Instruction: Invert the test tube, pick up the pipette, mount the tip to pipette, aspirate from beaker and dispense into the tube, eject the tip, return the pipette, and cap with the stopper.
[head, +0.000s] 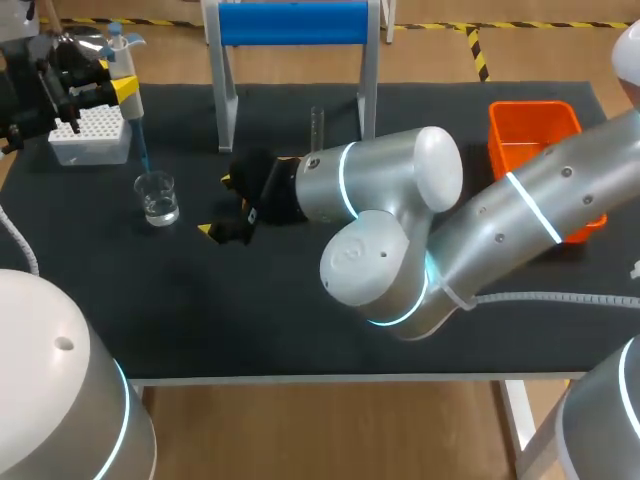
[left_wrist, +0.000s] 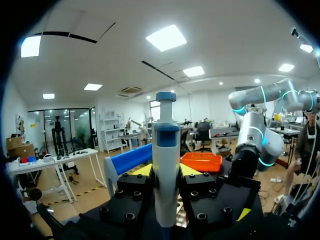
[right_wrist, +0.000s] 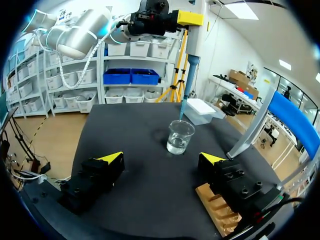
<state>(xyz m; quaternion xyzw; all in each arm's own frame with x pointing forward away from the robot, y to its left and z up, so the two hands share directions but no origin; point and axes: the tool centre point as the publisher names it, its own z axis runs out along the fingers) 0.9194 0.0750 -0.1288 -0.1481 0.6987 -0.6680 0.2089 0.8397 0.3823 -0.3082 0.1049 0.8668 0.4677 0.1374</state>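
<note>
While your left gripper (left_wrist: 166, 172) clamps the pipette (left_wrist: 166, 150), its tip (right_wrist: 183, 107) hangs straight below at the rim of the beaker (right_wrist: 180, 136), just ahead of your right gripper (right_wrist: 162, 159), fingers spread and empty; an off-centre descent could clip the rim and topple it

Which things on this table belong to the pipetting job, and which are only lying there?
Job: pipette held in the left gripper, beaker, tip box, test tube, blue stand, orange bin, wooden block.
Only lying there, as far as I can judge: nothing.
</note>
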